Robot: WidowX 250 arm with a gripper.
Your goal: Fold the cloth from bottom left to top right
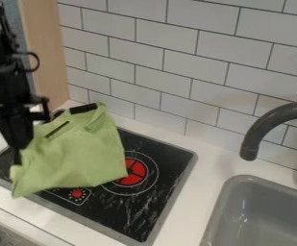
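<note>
My claw (18, 154) at the green cloth's (77, 156) left edge.
I can't tell whether the claw is open or closed; the cloth lies rumpled over the left part of the black stove (167, 197), with the grey sink (233, 183) and dark tap (261, 130) further right.

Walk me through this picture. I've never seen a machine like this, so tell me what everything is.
The black machine at the left is a robot arm. At its lower end is a pincer, its grasping part, right at the left edge of a green cloth; whether it grips the cloth, I can't tell. A fixed camera looks down at a slant on this kitchen scene. The cloth lies over part of a black stove top with red markings, set in a white counter. To the right are a grey sink and a dark curved tap; behind is a tiled wall.
</note>
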